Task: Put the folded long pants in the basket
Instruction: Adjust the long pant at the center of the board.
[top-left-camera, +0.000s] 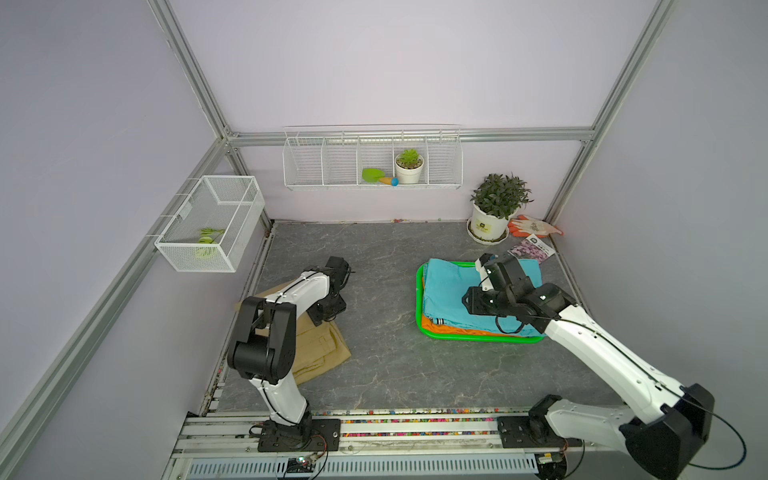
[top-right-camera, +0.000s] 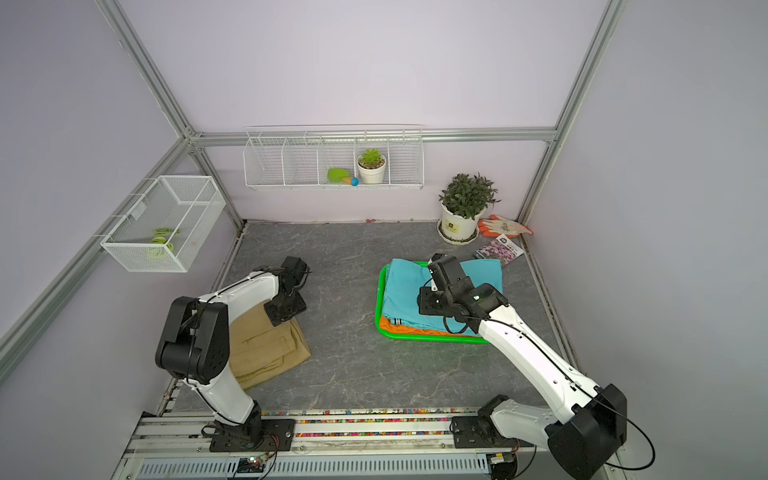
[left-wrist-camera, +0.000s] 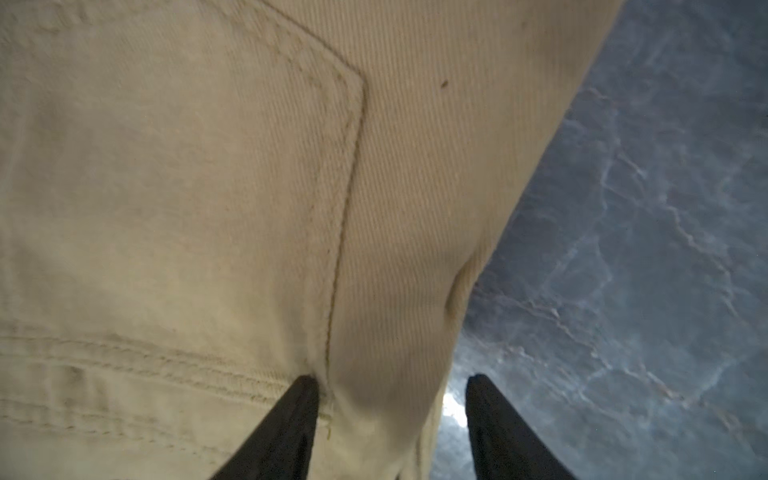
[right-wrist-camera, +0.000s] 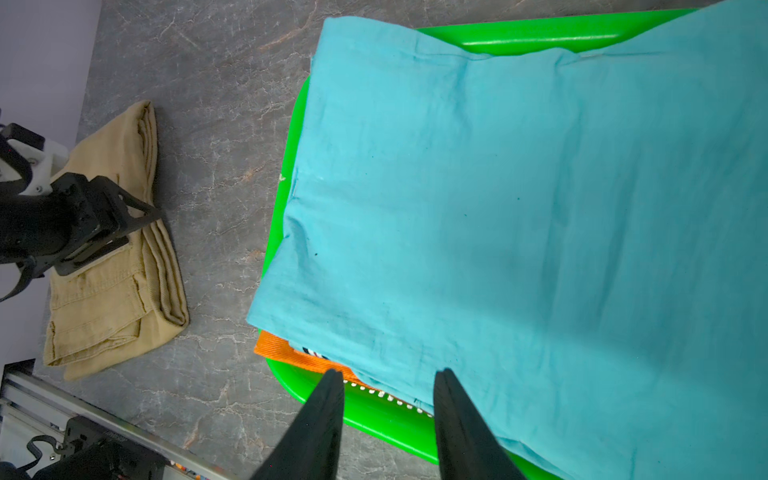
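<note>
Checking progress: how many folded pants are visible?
4: teal pants atop the basket pile, orange pants below, a striped waistband peeking between them, khaki pants on the table. Others may be hidden.

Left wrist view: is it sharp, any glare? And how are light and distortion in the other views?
Left wrist view: the khaki pants fill it from near and look soft, with a small bright glare on the table by the left hand. Right wrist view: sharp, the teal pants partly in soft shadow. Both top views: soft even light, wide-angle lean in the frame posts.
</note>
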